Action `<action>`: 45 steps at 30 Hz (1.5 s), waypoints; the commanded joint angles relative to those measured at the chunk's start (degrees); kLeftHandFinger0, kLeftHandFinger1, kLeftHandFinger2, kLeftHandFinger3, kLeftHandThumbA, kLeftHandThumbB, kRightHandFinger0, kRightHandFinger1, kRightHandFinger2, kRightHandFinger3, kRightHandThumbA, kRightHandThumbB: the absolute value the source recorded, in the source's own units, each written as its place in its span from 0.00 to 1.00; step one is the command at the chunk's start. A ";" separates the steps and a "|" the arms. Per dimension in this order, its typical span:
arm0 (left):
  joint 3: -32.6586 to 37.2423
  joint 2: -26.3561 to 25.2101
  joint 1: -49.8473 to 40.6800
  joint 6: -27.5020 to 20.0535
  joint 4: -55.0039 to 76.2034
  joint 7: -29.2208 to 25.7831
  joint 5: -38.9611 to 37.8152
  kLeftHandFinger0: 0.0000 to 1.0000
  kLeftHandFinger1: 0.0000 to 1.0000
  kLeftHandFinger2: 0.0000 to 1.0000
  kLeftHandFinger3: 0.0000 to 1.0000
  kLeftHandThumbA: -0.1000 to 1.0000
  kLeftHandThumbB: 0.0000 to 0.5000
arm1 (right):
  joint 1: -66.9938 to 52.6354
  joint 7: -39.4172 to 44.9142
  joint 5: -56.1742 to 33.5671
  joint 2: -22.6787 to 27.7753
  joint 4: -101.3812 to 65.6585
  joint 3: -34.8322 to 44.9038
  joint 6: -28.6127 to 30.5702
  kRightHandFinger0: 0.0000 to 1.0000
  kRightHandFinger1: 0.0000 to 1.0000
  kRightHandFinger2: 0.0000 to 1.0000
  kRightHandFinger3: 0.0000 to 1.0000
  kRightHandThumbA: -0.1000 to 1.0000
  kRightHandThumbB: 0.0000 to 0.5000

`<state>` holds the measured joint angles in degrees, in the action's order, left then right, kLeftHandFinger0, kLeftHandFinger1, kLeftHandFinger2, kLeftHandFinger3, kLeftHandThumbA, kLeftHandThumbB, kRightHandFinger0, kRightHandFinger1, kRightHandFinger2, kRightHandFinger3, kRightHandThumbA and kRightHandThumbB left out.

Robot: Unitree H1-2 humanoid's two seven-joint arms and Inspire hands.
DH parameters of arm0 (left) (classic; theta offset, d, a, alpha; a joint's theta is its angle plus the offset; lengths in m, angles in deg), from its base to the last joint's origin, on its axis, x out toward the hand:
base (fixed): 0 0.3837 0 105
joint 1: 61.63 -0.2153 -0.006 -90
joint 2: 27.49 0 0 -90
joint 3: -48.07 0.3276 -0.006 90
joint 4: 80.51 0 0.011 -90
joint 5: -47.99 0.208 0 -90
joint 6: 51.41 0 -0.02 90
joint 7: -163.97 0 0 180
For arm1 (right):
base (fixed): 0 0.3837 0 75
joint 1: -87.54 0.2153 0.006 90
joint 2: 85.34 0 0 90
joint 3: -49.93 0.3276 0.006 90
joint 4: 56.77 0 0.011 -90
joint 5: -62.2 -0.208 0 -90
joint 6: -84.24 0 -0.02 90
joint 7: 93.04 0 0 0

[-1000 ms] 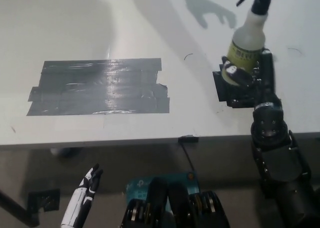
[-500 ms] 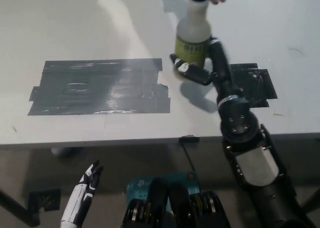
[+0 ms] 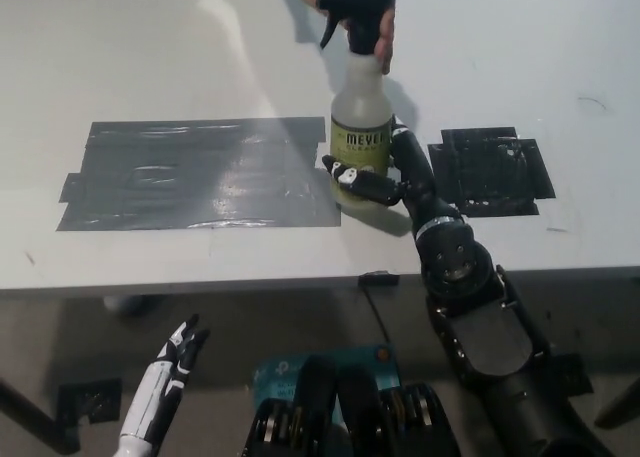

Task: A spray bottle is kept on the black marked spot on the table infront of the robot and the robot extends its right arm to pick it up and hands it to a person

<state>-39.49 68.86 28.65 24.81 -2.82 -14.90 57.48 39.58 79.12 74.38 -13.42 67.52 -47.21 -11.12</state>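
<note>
The spray bottle [image 3: 360, 107], translucent with a yellow-green label and a black trigger head, is held upright above the table. My black right hand [image 3: 385, 177] is shut on its lower body. A person's hand [image 3: 378, 22] reaches in from the top edge and touches the black spray head. The small black marked spot [image 3: 492, 170] lies bare on the table, to the right of the bottle. My white left hand [image 3: 172, 365] hangs below the table's front edge at the lower left, fingers apart and holding nothing.
A large patch of dark grey tape [image 3: 195, 172] covers the left middle of the white table [image 3: 120, 67]. The table's front edge [image 3: 250, 282] runs across the picture, with floor and a dark table leg [image 3: 30, 417] below.
My right arm has carried the bottle off the black spot, leftward toward the table's middle. A person's hand has come in from the top and reached the spray head.
</note>
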 commanded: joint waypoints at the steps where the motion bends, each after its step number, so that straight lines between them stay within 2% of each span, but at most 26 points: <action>1: 0.20 -0.79 0.83 -0.99 1.37 0.78 -0.48 1.00 0.94 0.90 0.97 1.00 1.00 | 3.18 0.83 -2.38 -0.13 0.29 1.69 2.30 0.02 0.43 0.84 0.91 0.09 0.32; 2: 0.24 -0.84 0.94 -1.03 1.34 0.90 -0.58 1.00 0.94 0.89 0.97 1.00 1.00 | 3.25 0.98 -2.63 -0.09 0.46 1.85 2.57 0.13 0.57 1.00 1.00 0.21 0.48; 3: 0.28 -0.88 0.95 -1.01 1.41 0.90 -0.48 1.00 0.94 0.89 0.97 1.00 1.00 | 3.05 2.07 -3.30 0.04 -0.09 1.90 2.61 0.46 0.90 1.00 1.00 0.40 0.69; 4: 0.35 -0.92 1.01 -0.99 1.45 0.89 -0.32 1.00 0.94 0.89 0.97 1.00 1.00 | 2.84 3.45 -4.11 0.21 -0.72 2.02 2.71 0.59 0.91 1.00 1.00 0.44 0.74; 5: 0.41 -0.97 1.03 -0.85 1.53 0.86 -0.11 1.00 0.93 0.89 0.97 1.00 1.00 | 2.52 5.72 -5.06 0.58 -1.63 1.77 2.77 0.81 1.00 1.00 1.00 0.49 0.76; 6: 0.47 -0.98 0.92 -0.98 1.56 0.89 -0.09 1.00 0.92 0.88 0.96 1.00 1.00 | 2.16 8.52 -6.47 1.00 -2.19 1.66 2.73 1.00 1.00 1.00 1.00 0.57 0.86; 7: 0.51 -0.96 0.99 -1.07 1.51 0.88 -0.09 1.00 0.91 0.87 0.95 1.00 1.00 | 2.01 10.07 -7.78 1.14 -2.44 1.92 2.97 1.00 1.00 1.00 1.00 0.58 0.89; 8: 0.55 -1.04 1.10 -1.17 1.42 0.87 0.01 1.00 0.89 0.86 0.94 1.00 0.98 | 1.99 11.37 -6.71 2.17 -3.13 0.54 3.18 1.00 1.00 1.00 1.00 0.70 0.92; 11: 0.60 -1.14 1.15 -0.89 1.80 0.96 -0.03 1.00 0.89 0.86 0.94 1.00 0.97 | 1.74 12.10 -5.71 3.08 -5.00 -0.48 2.64 1.00 1.00 1.00 1.00 0.79 1.00; 19: 0.92 -1.29 1.31 -0.95 2.15 0.88 0.42 1.00 0.89 0.85 0.95 1.00 0.93 | -2.61 13.04 -4.29 6.50 -18.60 -1.33 1.87 1.00 1.00 1.00 1.00 0.94 1.00; 28: 0.80 -1.66 1.86 -0.67 1.96 1.14 0.20 1.00 0.88 0.85 0.95 1.00 0.96 | -16.81 15.61 -4.17 12.73 -51.75 -0.12 -2.59 1.00 1.00 1.00 1.00 0.97 0.99; 31: 0.88 -1.48 1.53 -0.81 1.90 1.04 0.25 1.00 0.87 0.85 0.96 1.00 0.93 | -26.82 16.23 -7.25 14.57 -60.88 0.76 -1.39 1.00 1.00 1.00 1.00 0.93 0.96; 35: 0.98 -1.56 1.08 -0.97 1.82 0.90 0.64 1.00 0.88 0.86 0.96 1.00 0.92 | -35.37 16.34 -9.55 15.78 -62.36 1.00 1.61 1.00 1.00 1.00 1.00 0.87 0.94; 40: 1.04 -1.22 0.91 -1.44 1.14 0.69 0.51 1.00 0.88 0.85 0.95 1.00 0.96 | -43.06 15.89 -10.01 16.64 -58.13 1.31 6.38 1.00 1.00 1.00 1.00 0.88 0.99; 45: 1.05 -1.11 0.80 -1.12 1.00 0.53 0.48 1.00 0.88 0.85 0.95 1.00 0.95 | -46.62 16.01 -11.00 16.78 -52.71 1.29 10.08 1.00 1.00 1.00 1.00 0.87 0.98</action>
<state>-38.89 68.53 29.33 24.95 -2.83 -14.88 57.55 -5.89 93.75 66.51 2.84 13.60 -46.63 -8.15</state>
